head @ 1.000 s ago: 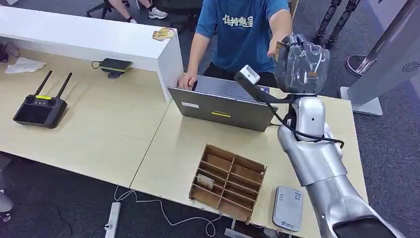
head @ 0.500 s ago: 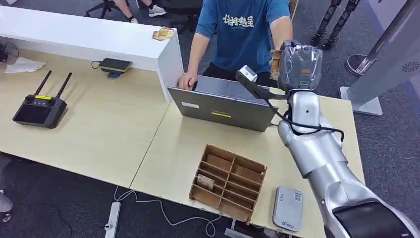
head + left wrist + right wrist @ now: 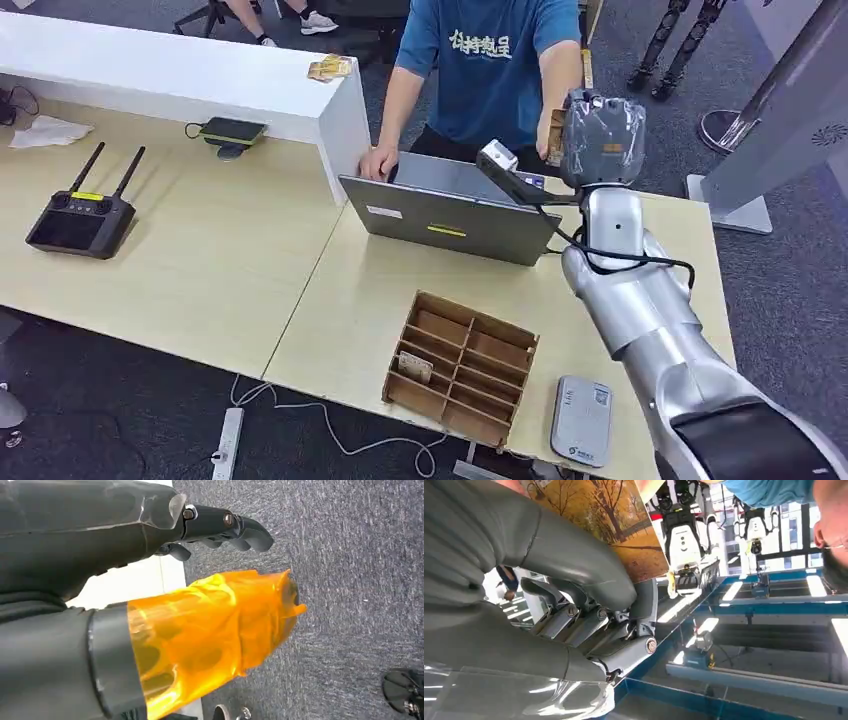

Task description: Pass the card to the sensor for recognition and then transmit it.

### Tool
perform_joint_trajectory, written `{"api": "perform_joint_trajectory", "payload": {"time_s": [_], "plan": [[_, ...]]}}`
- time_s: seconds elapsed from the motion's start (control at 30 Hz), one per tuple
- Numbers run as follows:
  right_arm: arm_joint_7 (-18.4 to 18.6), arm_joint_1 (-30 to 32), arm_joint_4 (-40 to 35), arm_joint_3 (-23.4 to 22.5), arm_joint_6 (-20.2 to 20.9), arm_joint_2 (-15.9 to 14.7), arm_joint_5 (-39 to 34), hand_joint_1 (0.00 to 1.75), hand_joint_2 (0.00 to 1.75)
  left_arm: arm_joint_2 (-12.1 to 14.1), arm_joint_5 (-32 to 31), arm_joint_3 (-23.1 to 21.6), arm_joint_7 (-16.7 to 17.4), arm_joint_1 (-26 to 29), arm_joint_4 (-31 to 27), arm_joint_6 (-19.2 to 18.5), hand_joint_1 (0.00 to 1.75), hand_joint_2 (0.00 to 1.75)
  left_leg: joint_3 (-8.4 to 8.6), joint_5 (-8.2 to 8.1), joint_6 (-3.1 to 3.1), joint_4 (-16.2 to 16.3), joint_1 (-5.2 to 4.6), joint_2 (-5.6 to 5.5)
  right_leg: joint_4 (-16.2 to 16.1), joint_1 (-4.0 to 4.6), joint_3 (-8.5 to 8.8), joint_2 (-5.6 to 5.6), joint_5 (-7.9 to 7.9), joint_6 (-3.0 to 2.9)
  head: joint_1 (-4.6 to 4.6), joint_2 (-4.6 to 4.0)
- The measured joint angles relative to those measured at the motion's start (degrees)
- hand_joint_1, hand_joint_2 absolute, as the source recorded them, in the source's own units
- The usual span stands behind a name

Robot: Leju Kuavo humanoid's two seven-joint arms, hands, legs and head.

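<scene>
The robot's right hand point(image 3: 598, 137) is up high, past the far edge of the pale wooden counter point(image 3: 250, 260), in front of a person in a blue shirt point(image 3: 490, 60). It holds a thin card with a picture of yellow autumn trees point(image 3: 599, 510). In the right wrist view the thick grey thumb presses the card against the darker fingers point(image 3: 574, 615), so the fingers are grasping the card. From the head view the card is just a small tan edge beside the hand, close to the person's arm.

The flat grey sensor box point(image 3: 581, 420) lies on the near edge of the counter, next to the brown wooden tray with little boxes point(image 3: 461, 366). The card is well apart from it. So I think the step now is giving the card to the person.

To do this well, the hand should keep quiet and hold the card firm. It should let go only when the person has a good hold of it. If the fingers open too soon, the card may drop behind the open grey laptop point(image 3: 450, 218).

The left hand point(image 3: 165, 580) hangs down over the grey carpet floor. Its dark fingers are curled a little, with an orange cover on the thumb, and they hold nothing
</scene>
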Motion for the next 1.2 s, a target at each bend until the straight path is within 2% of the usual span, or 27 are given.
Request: {"api": "perform_joint_trajectory", "payload": {"time_s": [0.2,0.23,0.27,0.3,0.57,0.73,0.9,0.97,1.03,1.1,1.13,1.2], "plan": [[-0.1,-0.3,0.6,0.0,-0.1,0.0,0.0,1.71,1.75,0.3,0.0,-0.4,0.0,0.0,0.6,0.1,0.00,0.00,0.00,0.00,0.00,0.0,0.00,0.00,0.0,0.00,0.00,0.00,0.00,0.00,0.00,0.00],[-0.1,-0.3,0.7,0.0,-0.1,0.0,0.0,0.19,1.75,0.3,0.0,-0.4,0.0,0.0,0.7,0.1,0.00,0.00,0.00,0.00,0.00,0.0,0.00,0.00,0.0,0.00,0.00,0.00,0.00,0.00,0.00,0.00],[-0.1,-0.3,0.7,0.0,-0.2,0.0,0.0,0.19,1.75,0.3,0.0,-0.4,0.0,0.0,0.7,0.1,0.00,0.00,0.00,0.00,0.00,0.0,0.00,0.00,0.0,0.00,0.00,0.00,0.00,0.00,0.00,0.00],[-0.1,-0.3,0.8,0.0,-0.2,0.0,0.0,0.00,1.75,0.3,0.0,-0.5,0.0,0.0,0.8,0.1,0.00,0.00,0.00,0.00,0.00,0.0,0.00,0.00,0.0,0.00,0.00,0.00,0.00,0.00,0.00,0.00],[-1.5,-0.2,0.6,0.0,-1.8,0.0,-1.4,0.00,1.75,0.4,0.0,-0.6,0.0,0.0,0.9,0.1,0.00,0.00,0.02,0.00,0.00,0.0,0.00,0.01,0.0,0.00,0.00,0.01,0.00,0.00,0.00,0.00],[-5.1,1.7,-3.0,-1.5,-1.9,0.0,-4.9,0.00,1.75,0.3,0.0,-0.6,0.0,0.0,1.0,0.1,0.00,0.00,0.02,0.00,0.00,0.0,0.00,0.01,0.0,0.00,0.00,0.01,0.00,0.00,0.00,0.00],[-13.9,5.1,-8.8,-5.1,-1.9,0.4,-15.3,0.00,1.75,0.1,0.2,-0.6,0.0,0.0,1.0,0.1,0.00,0.00,0.01,0.00,0.00,0.0,0.00,0.00,0.0,0.00,0.00,0.01,0.00,0.00,0.00,0.00],[-16.6,7.0,-11.5,-7.2,-2.0,0.9,-16.6,0.00,1.75,-0.1,0.3,-0.6,0.0,0.0,0.9,0.0,0.00,0.00,0.01,0.00,0.00,0.0,0.00,0.01,0.0,0.00,0.00,0.01,0.00,0.00,0.02,0.00],[-21.5,9.3,-14.8,-9.8,-2.0,1.8,-19.8,0.00,1.75,-0.5,0.3,-0.5,0.0,0.1,0.8,-0.4,0.00,0.00,0.00,-0.01,0.00,0.0,0.00,0.00,0.0,0.00,0.00,0.01,0.00,0.00,0.02,0.00],[-25.9,11.3,-17.4,-12.3,-2.0,2.9,-25.6,0.00,1.75,-1.2,0.4,-0.1,0.0,0.1,0.1,-1.2,0.00,0.00,0.00,-0.01,0.00,0.0,0.00,0.00,0.0,0.00,0.00,0.00,-0.01,0.01,0.00,0.00],[-27.3,12.3,-18.7,-13.1,-2.0,3.3,-30.7,0.00,1.75,-1.7,0.8,0.3,0.0,0.1,-0.5,-1.9,0.00,0.00,0.00,-0.01,0.00,0.0,0.00,-0.01,0.0,0.00,0.00,-0.01,-0.01,0.01,0.02,0.00],[-28.2,14.4,-21.1,-13.1,-2.0,3.5,-40.4,0.00,1.75,-2.9,1.8,0.6,0.0,0.3,-2.4,-3.3,0.00,0.00,0.00,-0.01,0.00,0.0,0.00,-0.01,0.0,0.00,0.00,-0.02,-0.01,0.01,0.00,0.00]]}}
